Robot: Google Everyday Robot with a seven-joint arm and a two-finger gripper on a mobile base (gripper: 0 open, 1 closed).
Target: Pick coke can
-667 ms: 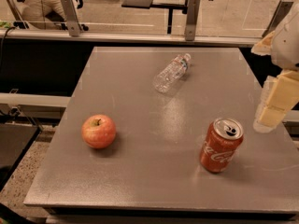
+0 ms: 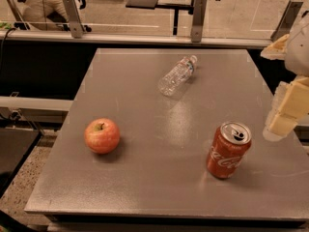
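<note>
Your gripper point(image 2: 283, 116) is at the far right of the view, partly cut off by the frame. It's pale cream, hanging over the right edge of the table point(image 2: 154, 178). Can't tell whether it's apart or together from this angle, and there's nothing visibly held.

Closest thing to it is the coke can point(image 2: 229, 150). The can stands upright on the table's front-right area, w/ the silver top and pull tab facing up and the white script toward the camera. It's just left of and below the gripper in the view. There's a gap between them, no contact.

Further out, a clear plastic bottle point(image 2: 177, 75) lies on its side near the back-center of the table, cap pointing toward the back right. It's well apart from the can.

A red apple point(image 2: 102, 136) sits stem-up on the left side, approx level w/ the can but well apart from it.

Behind the table a rail w/ metal posts point(image 2: 72, 18) runs across. Beyond that there's floor and office furniture.
</note>
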